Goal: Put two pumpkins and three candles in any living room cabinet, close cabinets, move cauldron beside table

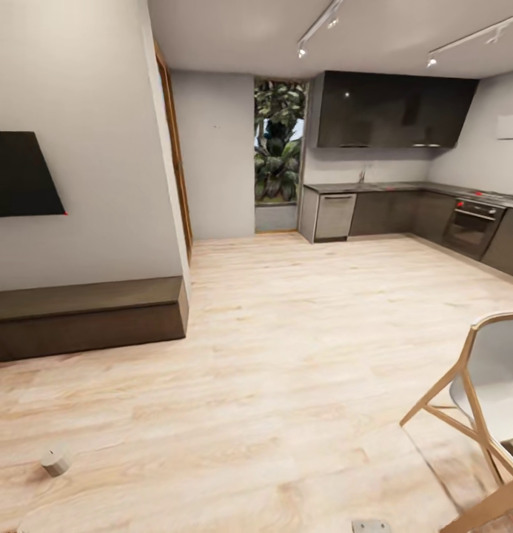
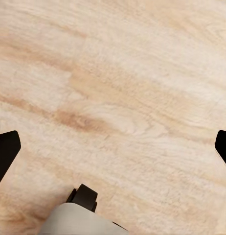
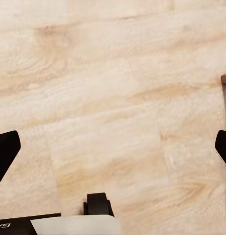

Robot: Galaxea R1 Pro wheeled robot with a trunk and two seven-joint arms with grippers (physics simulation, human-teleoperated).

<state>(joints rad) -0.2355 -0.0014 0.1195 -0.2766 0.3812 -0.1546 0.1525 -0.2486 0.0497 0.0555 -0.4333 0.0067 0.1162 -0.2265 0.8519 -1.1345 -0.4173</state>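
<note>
A small off-white candle [image 1: 55,460] stands upright on the wood floor at the head view's lower left. The long low dark-brown cabinet [image 1: 86,314] stands against the left wall under a black TV, its front flush and shut. In the left wrist view my left gripper [image 2: 113,149] is open, its dark fingertips [image 2: 5,152] spread wide over bare floor. My right gripper [image 3: 113,149] is open too, with nothing between its fingertips [image 3: 5,152] but floorboards. The pumpkins, the cauldron and the table are out of view.
A wooden-legged chair with a white seat [image 1: 485,400] stands close at the right. A grey kitchen with an oven [image 1: 471,226] lines the far right wall. Wide wood floor [image 1: 300,355] lies between me and the cabinet.
</note>
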